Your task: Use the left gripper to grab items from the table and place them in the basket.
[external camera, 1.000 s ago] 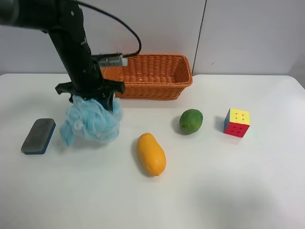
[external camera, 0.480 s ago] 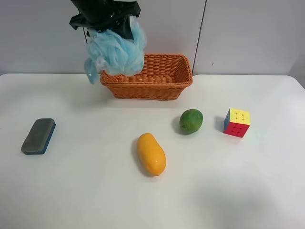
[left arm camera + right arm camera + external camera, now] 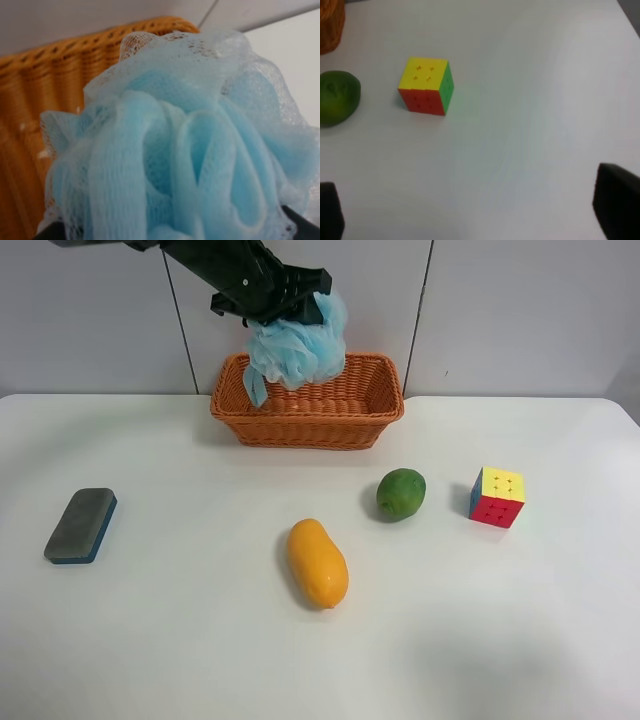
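The wide, smooth white table (image 3: 150, 640) was seen with the rectangular orange-brown woven wicker basket (image 3: 320, 425) set at its far edge, near the middle. High above it the black left gripper (image 3: 283, 300) was held, its two fingers closed onto the fluffy light-blue mesh bath pouf (image 3: 300, 348). The pouf was carried clear of the table, over the half of the basket nearer the far corner at the exterior high view's left.

The release was judged the step in hand. It would best be done with the pouf brought over the basket's centre and lowered before the fingers were parted. A loose tail of mesh was seen drooping by the rim and could be snagged on the weave.

The right gripper (image 3: 474, 207) was shown spread wide, with nothing between its fingers.

The wicker was judged stiff and ribbed under its rolled rim, the mesh light and springy. Also noted were:
- the smooth, oblong orange mango (image 3: 317, 563), towards the front edge;
- the flat grey-and-blue eraser block (image 3: 80, 525);
- the round green fruit (image 3: 401, 493);
- the square-cornered colourful puzzle cube (image 3: 497, 497).
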Controlling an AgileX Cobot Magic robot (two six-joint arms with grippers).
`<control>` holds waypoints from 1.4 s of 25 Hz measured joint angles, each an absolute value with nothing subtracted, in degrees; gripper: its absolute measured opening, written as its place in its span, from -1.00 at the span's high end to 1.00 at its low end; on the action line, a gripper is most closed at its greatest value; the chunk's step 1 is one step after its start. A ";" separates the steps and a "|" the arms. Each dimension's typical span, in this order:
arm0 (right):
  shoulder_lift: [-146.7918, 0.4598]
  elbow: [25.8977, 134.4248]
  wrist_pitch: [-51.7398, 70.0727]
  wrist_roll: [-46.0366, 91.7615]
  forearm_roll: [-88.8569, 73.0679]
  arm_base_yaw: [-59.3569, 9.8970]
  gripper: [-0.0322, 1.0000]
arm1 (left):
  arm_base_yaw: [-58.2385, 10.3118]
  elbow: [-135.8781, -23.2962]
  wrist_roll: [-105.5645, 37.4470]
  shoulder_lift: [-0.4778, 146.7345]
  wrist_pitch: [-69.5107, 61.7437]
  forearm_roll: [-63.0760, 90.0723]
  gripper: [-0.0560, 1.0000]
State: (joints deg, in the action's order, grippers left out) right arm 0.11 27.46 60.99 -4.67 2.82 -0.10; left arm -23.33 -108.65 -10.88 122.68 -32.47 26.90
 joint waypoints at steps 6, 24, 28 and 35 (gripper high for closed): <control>0.11 27.46 60.99 -4.67 2.82 -0.10 -0.98 | -23.33 -108.65 -14.66 127.41 -24.03 29.48 0.07; 0.11 27.46 60.99 -4.67 2.82 -0.10 -0.98 | -23.33 -108.65 -15.80 130.97 -20.75 29.95 -0.95; 0.11 27.46 60.99 -4.67 2.82 -0.10 -0.98 | -23.33 -108.65 -15.97 130.91 -21.29 30.09 -0.98; 0.11 27.46 60.99 -4.67 2.82 -0.10 -0.98 | -22.75 -108.65 -15.22 126.49 -31.75 30.19 -0.99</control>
